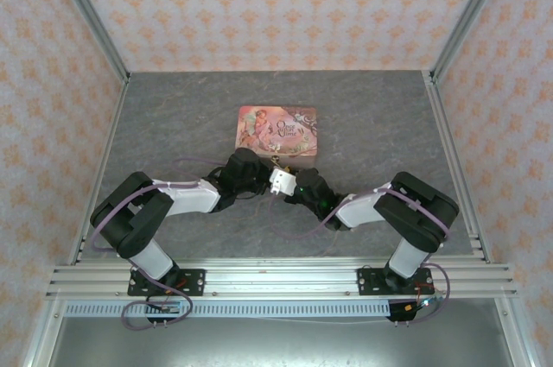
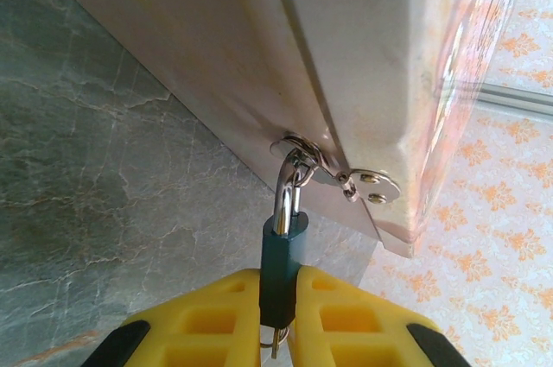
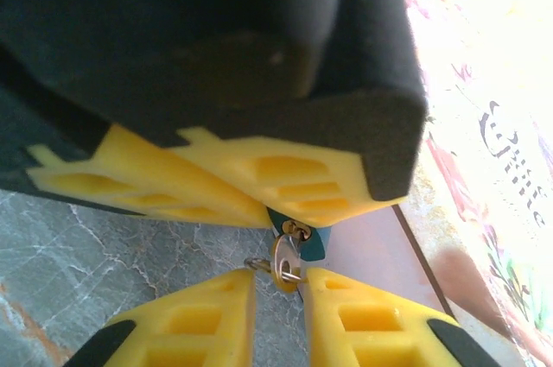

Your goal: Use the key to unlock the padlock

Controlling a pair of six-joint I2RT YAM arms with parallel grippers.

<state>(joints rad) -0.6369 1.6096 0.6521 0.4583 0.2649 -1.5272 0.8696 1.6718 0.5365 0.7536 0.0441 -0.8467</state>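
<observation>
Low at mid frame, the teal padlock (image 2: 281,263), hung on the pink box (image 1: 278,129), is squeezed tight by the left claw (image 2: 278,287), and the key (image 3: 283,263) is pushed in by the right claw (image 3: 278,287), grip unclear, so turning is needed next.

Both arms bend inward, tips meeting. Left gripper (image 2: 278,298) clamps the padlock (image 2: 282,255); right gripper (image 3: 278,289) straddles the key (image 3: 285,262).

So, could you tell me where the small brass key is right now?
In the right wrist view, the small brass key sits in the keyhole of the small teal padlock, between the right hand's yellow fingers, beside the pink illustrated box.
</observation>
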